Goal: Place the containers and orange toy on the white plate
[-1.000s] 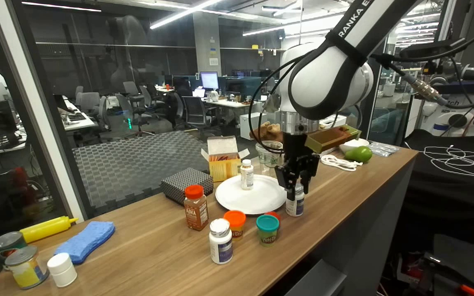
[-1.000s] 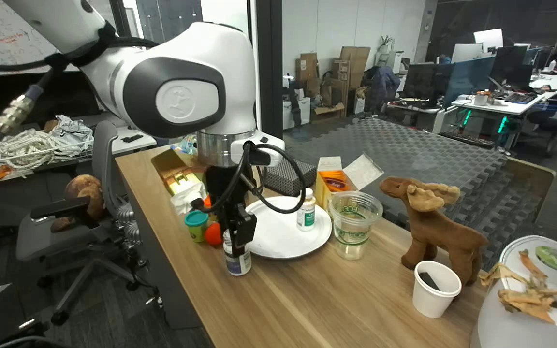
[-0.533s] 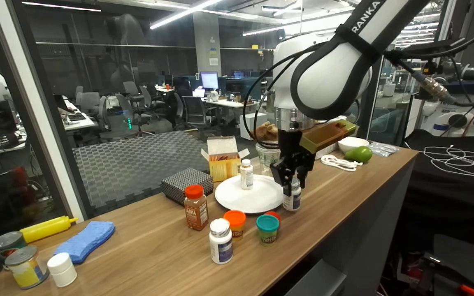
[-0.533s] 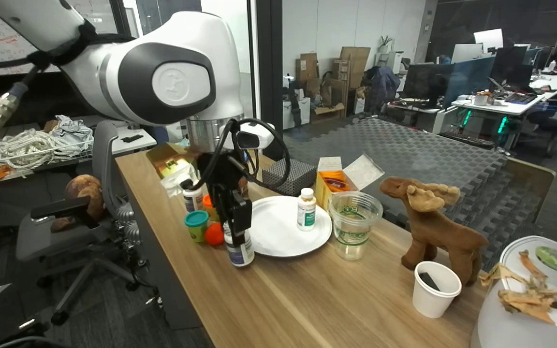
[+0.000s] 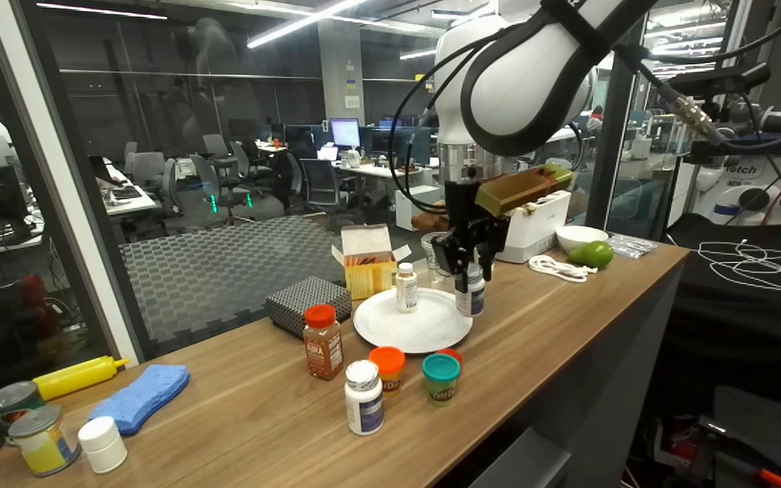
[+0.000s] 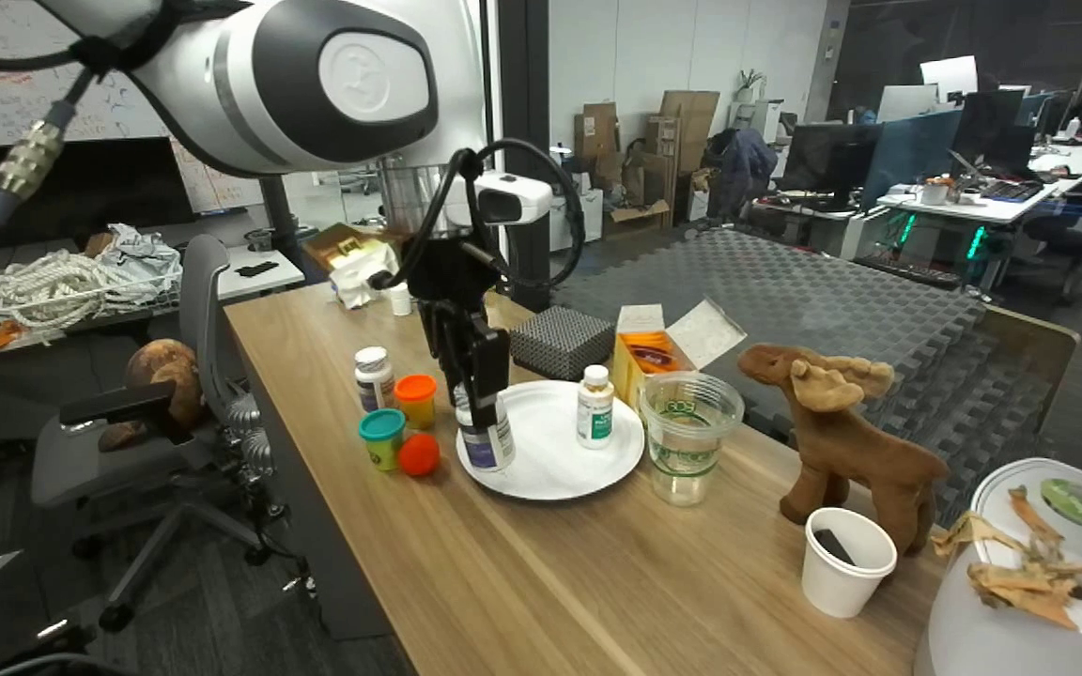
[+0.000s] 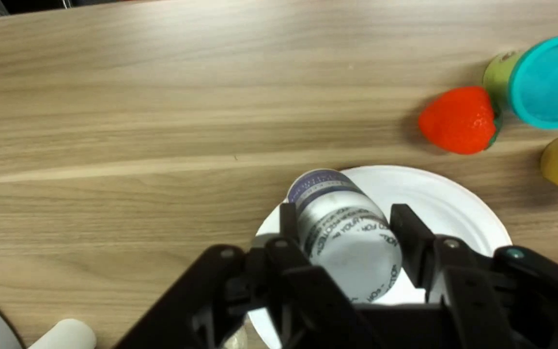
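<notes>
My gripper (image 7: 344, 215) is shut on a white pill bottle with a purple label (image 7: 325, 189), held slightly tilted, raised over the near rim of the white plate (image 6: 550, 481). A white bottle with a green label (image 6: 595, 415) stands on the plate. The orange toy (image 7: 459, 121), strawberry-shaped, lies on the table against the teal-lidded pot (image 7: 552, 80); in an exterior view it is mostly hidden behind that pot (image 5: 441, 386). An orange-lidded pot (image 6: 416, 402), another white bottle (image 5: 364, 407) and an orange jar with red lid (image 5: 323, 349) stand on the table.
A black mesh box (image 5: 309, 305), an open yellow box (image 5: 369, 274) and a clear plastic cup (image 6: 688, 441) stand round the plate's far side. A brown toy moose (image 6: 846, 451) and a paper cup (image 6: 846, 563) stand beyond. A blue sponge (image 5: 141, 398) lies near several cans.
My gripper has lifted the purple-labelled bottle off the table and carried it up and over to the plate's rim. The other containers and the orange toy have stayed in place.
</notes>
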Motion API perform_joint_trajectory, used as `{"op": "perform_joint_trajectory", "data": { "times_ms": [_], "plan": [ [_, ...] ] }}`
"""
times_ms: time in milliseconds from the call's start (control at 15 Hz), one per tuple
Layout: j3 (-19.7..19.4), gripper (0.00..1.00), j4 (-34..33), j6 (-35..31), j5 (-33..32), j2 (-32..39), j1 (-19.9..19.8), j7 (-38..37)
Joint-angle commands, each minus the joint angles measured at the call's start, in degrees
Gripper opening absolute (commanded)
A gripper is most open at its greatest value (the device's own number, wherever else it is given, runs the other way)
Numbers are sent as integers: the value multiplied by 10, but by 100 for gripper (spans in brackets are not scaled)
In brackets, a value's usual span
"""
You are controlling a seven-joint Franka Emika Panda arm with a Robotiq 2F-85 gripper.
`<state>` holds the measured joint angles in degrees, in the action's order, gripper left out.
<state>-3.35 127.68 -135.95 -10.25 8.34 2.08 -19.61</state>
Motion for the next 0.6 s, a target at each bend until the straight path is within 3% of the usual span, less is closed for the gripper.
{"op": "perform_joint_trajectory", "data": {
  "times_ms": [0, 533],
  "plan": [
    [0, 28, -73, 12, 22, 42, -13, 19],
    [-3, 28, -187, 24, 106, 150, -52, 73]
  ]
}}
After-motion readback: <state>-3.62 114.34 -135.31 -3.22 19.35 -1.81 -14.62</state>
